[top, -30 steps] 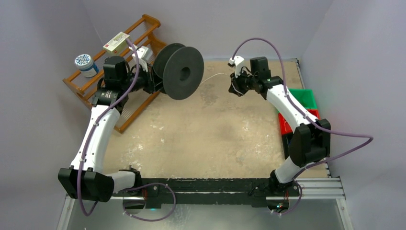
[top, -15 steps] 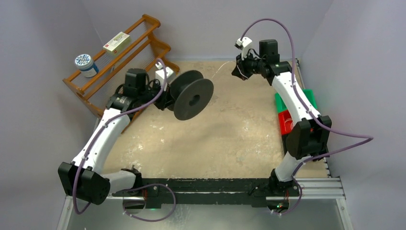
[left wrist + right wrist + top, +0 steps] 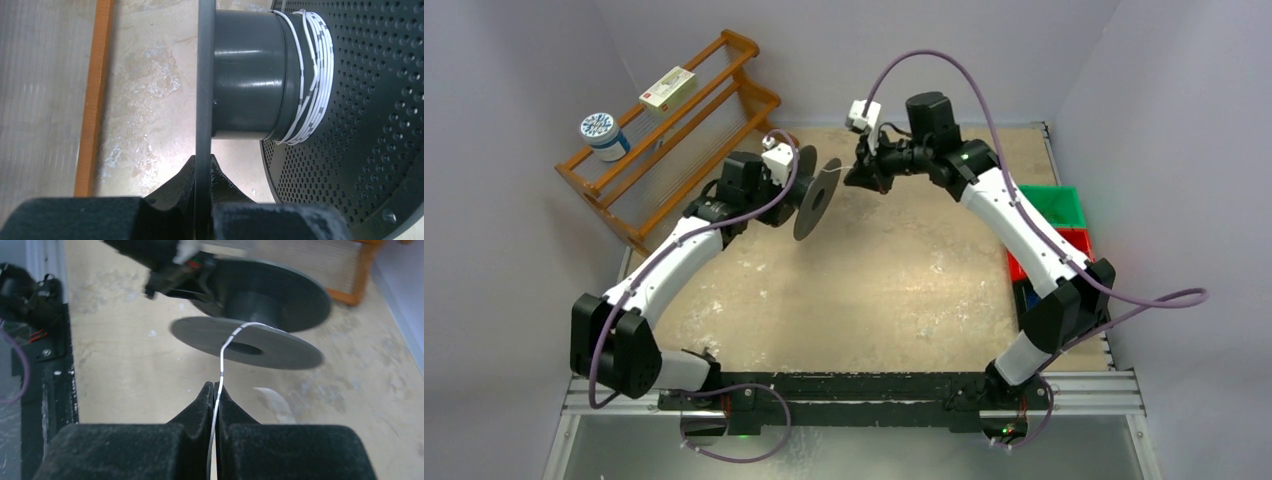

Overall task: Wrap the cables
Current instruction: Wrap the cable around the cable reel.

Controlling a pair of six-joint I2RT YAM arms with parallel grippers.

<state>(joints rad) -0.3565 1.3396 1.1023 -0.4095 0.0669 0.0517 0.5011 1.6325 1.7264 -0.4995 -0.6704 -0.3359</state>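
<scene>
A black spool hangs edge-on above the back middle of the table. My left gripper is shut on its thin flange, which stands pinched between the fingertips. The cable, thin and white with dark marks, lies in a few turns round the grey hub, against the perforated flange. My right gripper is just right of the spool, shut on the cable. The strand runs from between its fingertips up over the spool's rim.
A wooden rack stands at the back left with a white box and a blue-patterned tub on it. Green and red bins sit at the right edge. A black rail runs along the near edge.
The left arm has lowered the spool and turned it edge-on. The right gripper has swung left, close to the spool, still holding the cable.
</scene>
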